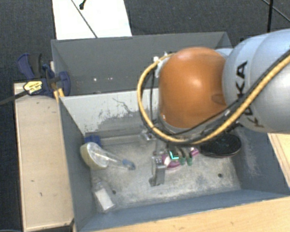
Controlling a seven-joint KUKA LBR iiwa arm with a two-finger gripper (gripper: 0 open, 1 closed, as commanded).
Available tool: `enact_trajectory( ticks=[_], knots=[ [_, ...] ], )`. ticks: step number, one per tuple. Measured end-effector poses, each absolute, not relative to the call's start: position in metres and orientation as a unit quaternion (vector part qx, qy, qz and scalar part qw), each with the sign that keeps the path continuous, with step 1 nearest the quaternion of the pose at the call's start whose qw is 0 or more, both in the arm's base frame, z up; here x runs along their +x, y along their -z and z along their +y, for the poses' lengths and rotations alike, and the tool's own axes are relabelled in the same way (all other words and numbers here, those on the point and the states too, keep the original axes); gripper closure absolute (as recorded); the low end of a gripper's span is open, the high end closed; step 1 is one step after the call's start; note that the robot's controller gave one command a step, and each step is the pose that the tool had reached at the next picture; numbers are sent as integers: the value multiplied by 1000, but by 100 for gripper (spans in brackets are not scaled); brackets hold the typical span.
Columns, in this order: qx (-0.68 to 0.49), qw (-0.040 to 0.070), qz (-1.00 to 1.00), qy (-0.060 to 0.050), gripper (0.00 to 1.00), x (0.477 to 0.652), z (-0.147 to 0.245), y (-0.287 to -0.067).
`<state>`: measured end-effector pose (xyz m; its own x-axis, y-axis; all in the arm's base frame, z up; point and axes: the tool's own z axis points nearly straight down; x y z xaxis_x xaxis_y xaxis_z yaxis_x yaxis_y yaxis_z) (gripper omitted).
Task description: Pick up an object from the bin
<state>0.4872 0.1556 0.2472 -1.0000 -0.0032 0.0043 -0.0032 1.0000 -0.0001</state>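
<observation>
Gripper sits low over the middle of the bin floor, under the orange wrist cover. The cover hides most of it, so we cannot tell whether it is open or closed.

Nearest thing is a small pink-and-green piece, just beside the gripper toward the view's right. A black disc lies near, further right. A clear plastic piece lies well apart at left.

Our judgement: centre over the pink-and-green piece, descend straight, and close only once it sits squarely within the grip. Keep off the disc.

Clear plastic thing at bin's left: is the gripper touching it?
Apart. Camera view shows bare bin floor between the clear plastic thing and the gripper.
</observation>
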Motion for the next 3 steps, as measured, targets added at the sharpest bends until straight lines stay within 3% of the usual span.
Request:
enact_trajectory(
  ticks=[1, 2, 3],
  knots=[
    [-48, 2, -999, 0, 0, 512, 162, -172],
    [-10, -2, -1000, 1, 0, 573, 182, -122],
    [-77, 1, -997, 0, 0, 585, 168, -68]
  ],
)
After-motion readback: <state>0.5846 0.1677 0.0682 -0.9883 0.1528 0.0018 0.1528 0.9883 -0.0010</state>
